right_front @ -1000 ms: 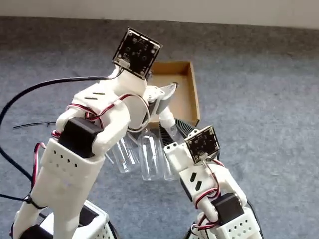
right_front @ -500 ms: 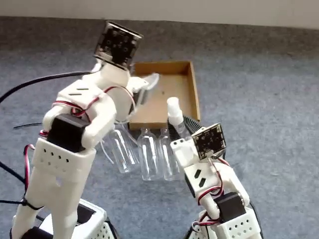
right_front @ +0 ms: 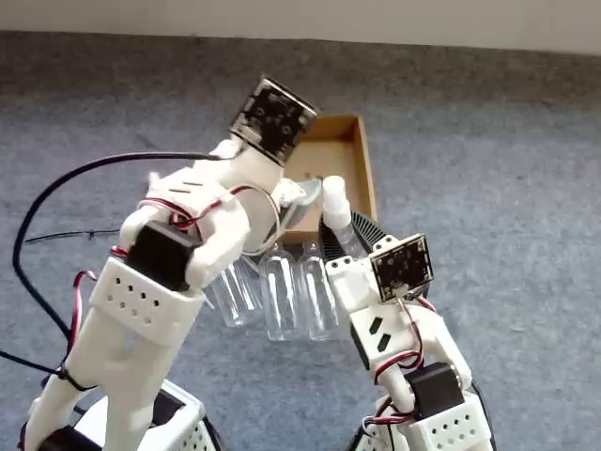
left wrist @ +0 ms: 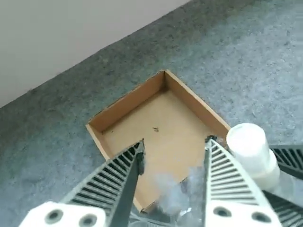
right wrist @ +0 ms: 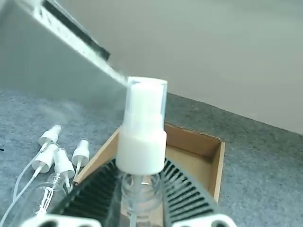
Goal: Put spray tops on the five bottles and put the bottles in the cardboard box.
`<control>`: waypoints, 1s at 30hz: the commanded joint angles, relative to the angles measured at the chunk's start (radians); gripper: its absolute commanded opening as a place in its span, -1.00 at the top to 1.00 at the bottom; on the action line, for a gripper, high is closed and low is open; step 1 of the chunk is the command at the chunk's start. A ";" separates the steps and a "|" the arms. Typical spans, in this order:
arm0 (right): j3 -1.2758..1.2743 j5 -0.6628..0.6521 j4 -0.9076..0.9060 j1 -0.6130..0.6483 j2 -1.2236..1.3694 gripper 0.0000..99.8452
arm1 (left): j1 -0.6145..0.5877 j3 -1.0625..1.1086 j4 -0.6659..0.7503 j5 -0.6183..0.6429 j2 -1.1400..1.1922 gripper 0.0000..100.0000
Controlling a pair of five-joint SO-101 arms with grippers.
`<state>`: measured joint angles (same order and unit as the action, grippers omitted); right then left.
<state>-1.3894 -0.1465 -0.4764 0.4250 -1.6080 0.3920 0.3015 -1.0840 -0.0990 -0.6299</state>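
Swinging back over the near edge of the cardboard box (right_front: 343,155), the left claw (left wrist: 174,142) is hanging open again. The right claw (right wrist: 139,165) is gripping a bottle (right_front: 346,230) upright at that edge, its spray top (right wrist: 141,127) sitting just beside the left claw. Capping looks far from finished, so more capping is probably coming next; other bottles (right_front: 282,291) are lying just short of the box.

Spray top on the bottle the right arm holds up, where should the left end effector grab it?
Grip the wide white collar of the spray top, coming down from above, one finger on each side. The bottle stands upright in the right end effector, which clamps its neck, so lower down is blocked. The collar is round and broader than the cap, probably the firmer hold.
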 commanded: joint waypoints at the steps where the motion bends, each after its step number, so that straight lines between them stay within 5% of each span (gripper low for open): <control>1: 0.015 -0.002 0.025 -0.012 -0.001 0.99 | 0.016 0.019 0.028 -0.055 -0.027 0.61; 9: 0.036 -0.002 0.038 -0.039 0.062 0.99 | -0.314 -0.062 0.021 -0.049 -0.022 0.61; 18: 0.406 0.006 0.291 -0.045 0.670 0.99 | -0.708 0.269 0.025 0.000 -0.028 0.61; 30: 1.055 0.109 0.427 0.013 1.425 0.99 | -0.769 0.728 0.408 0.081 -0.028 0.61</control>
<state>-0.5056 -0.0499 -0.0990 0.4020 -0.3191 -0.3659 0.9597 -0.8063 -0.0269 -0.6329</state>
